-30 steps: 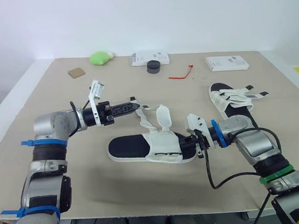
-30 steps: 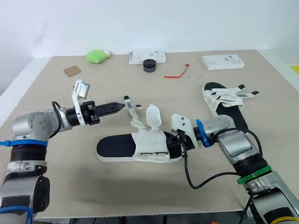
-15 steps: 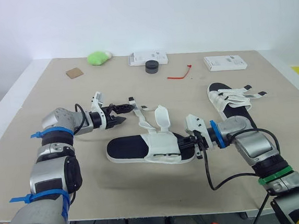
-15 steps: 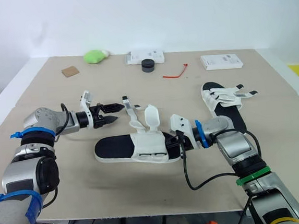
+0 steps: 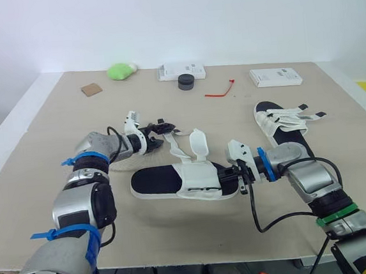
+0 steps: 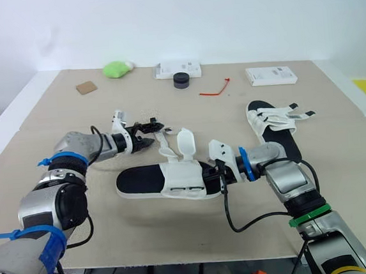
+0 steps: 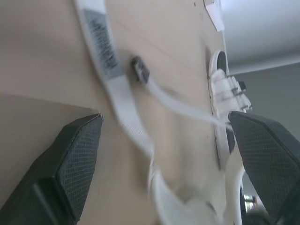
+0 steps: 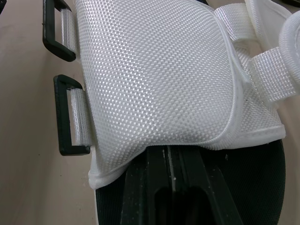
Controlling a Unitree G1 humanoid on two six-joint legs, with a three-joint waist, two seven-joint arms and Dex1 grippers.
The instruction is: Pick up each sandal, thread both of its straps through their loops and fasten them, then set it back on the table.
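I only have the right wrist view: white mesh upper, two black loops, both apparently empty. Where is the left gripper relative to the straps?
Observer: The left gripper is at the loose strap, which stands up from the far side of the sandal.
Operator: Is it closed on that strap?
Observer: No. In the left wrist view its fingers are wide apart and the strap runs between them, not pinched.
Operator: Where's the other sandal?
Observer: The second sandal lies flat on the table, farther back than the right gripper, which is at the end of the first one.
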